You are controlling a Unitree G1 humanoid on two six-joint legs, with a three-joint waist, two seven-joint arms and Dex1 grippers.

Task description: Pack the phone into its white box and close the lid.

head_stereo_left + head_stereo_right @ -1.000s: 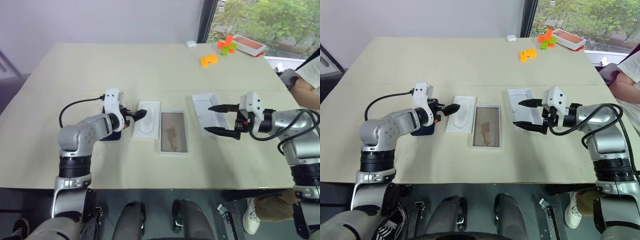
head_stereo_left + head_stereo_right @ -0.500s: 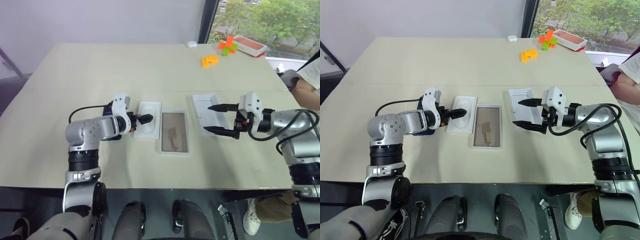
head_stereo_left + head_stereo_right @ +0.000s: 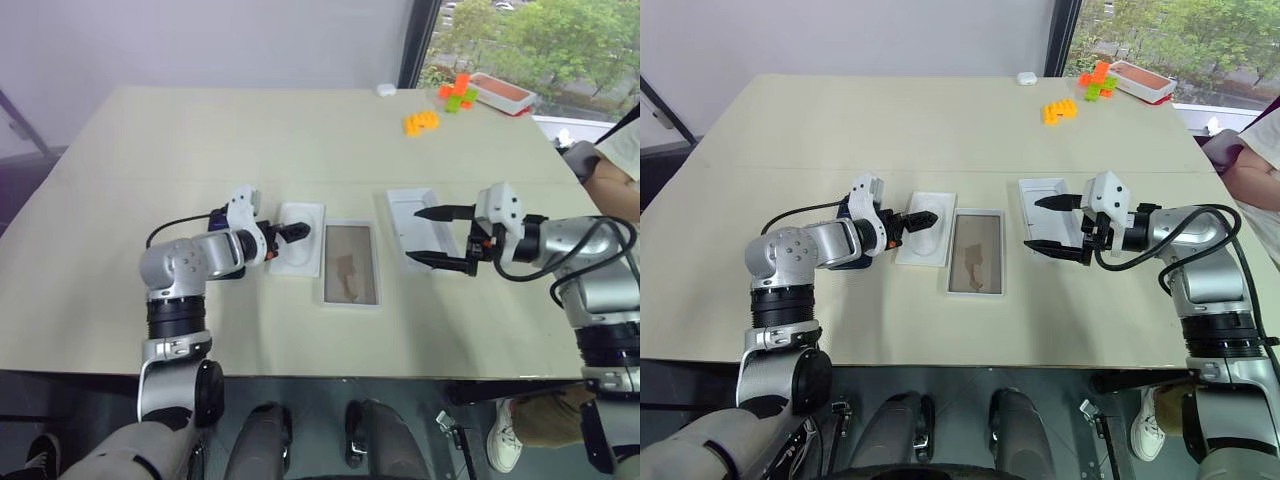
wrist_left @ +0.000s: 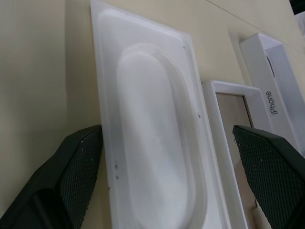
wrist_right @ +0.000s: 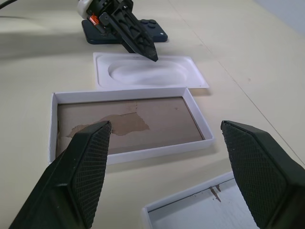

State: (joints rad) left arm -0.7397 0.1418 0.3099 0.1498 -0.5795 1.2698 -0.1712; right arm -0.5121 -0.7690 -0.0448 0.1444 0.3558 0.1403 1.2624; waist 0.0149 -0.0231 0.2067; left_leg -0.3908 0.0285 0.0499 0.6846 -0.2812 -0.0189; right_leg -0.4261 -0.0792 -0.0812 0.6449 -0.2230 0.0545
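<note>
Seen from the head camera, the white box (image 3: 350, 264) lies open on the table (image 3: 300, 150), flanked by the insert (image 3: 297, 240) under the left gripper (image 3: 296, 233) and by the lid (image 3: 420, 225) under the right gripper (image 3: 437, 240). In the left wrist view, the left fingers (image 4: 78, 162) are spread across the insert. In the right wrist view, the right fingers (image 5: 88, 157) are held wide apart, and the phone (image 5: 125, 36) is seen beyond the insert, well away from the box.

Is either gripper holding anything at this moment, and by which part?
Nothing is held. The left gripper straddles the white insert with its fingers apart, and the right gripper hangs open above the lid.
</note>
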